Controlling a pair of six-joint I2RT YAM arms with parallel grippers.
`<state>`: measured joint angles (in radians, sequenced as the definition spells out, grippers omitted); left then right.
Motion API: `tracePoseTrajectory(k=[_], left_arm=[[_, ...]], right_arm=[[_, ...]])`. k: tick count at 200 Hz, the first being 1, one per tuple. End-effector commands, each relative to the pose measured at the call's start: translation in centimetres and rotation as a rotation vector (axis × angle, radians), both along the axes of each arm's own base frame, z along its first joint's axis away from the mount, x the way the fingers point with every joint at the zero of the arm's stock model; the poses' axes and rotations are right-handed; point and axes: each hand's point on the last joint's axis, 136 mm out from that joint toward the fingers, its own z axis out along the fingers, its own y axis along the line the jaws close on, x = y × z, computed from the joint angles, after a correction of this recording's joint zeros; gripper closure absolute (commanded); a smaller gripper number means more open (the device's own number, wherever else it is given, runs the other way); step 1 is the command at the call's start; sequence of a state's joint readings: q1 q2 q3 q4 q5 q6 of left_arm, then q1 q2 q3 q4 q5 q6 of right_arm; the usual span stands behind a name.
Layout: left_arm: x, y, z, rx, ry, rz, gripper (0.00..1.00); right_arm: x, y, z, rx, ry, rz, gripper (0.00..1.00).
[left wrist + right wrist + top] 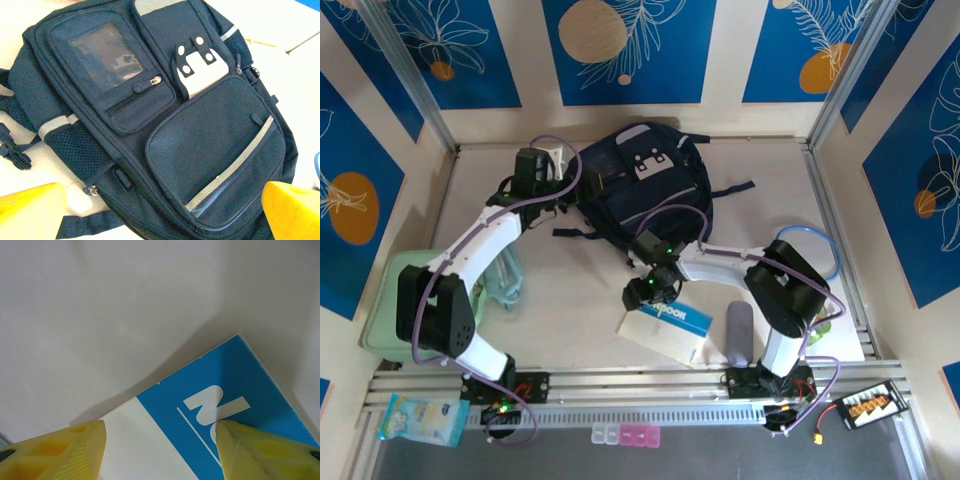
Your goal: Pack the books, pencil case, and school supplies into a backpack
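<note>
Left arm [485, 235] and right arm [717, 268]: white links, black joints. Purple cables [580, 168] loop along both. Green lights [666, 246] lit on right wrist. Pincer fingers [60, 452] yellow plastic, one ribbed inside.

We read a white "N" and part of a next letter on the blue band of the notebook [240, 375], low in the right wrist view; the top view's lettering is too small.
</note>
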<state>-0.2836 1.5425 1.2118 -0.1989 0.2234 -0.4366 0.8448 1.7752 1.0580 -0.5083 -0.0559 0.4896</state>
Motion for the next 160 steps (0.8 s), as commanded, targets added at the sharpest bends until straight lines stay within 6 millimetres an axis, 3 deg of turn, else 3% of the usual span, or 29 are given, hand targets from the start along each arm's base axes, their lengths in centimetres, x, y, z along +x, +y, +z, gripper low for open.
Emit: tracePoseTrajectory(k=[1, 50, 83, 106, 132, 160], left_arm=[[-0.9, 1.7, 1.2, 0.015, -0.009, 0.044, 0.00], [-3.0, 4.2, 1.6, 0.005, 0.031, 0.129, 0.00], [-5.2, 4.4, -0.1, -0.002, 0.118, 0.129, 0.00], [-7.0, 3.6, -2.0, -0.062, 0.205, 0.110, 0.06], [-8.9, 2.6, -4.8, -0.145, 0.309, 0.120, 0.06], [-10.3, 1.7, -7.2, -0.190, 0.378, 0.141, 0.06]], right_arm=[[1.7, 0.9, -0.7, -0.015, -0.046, 0.022, 0.39], [9.5, 3.2, 0.0, -0.046, -0.155, -0.151, 0.39], [12.5, 2.9, 0.1, -0.145, -0.177, -0.252, 0.44], [12.2, 4.0, 2.6, -0.099, -0.215, -0.181, 0.45], [10.0, 3.2, 5.0, -0.051, -0.233, -0.117, 0.44], [6.6, -0.4, 3.7, -0.119, -0.168, -0.110, 0.44]])
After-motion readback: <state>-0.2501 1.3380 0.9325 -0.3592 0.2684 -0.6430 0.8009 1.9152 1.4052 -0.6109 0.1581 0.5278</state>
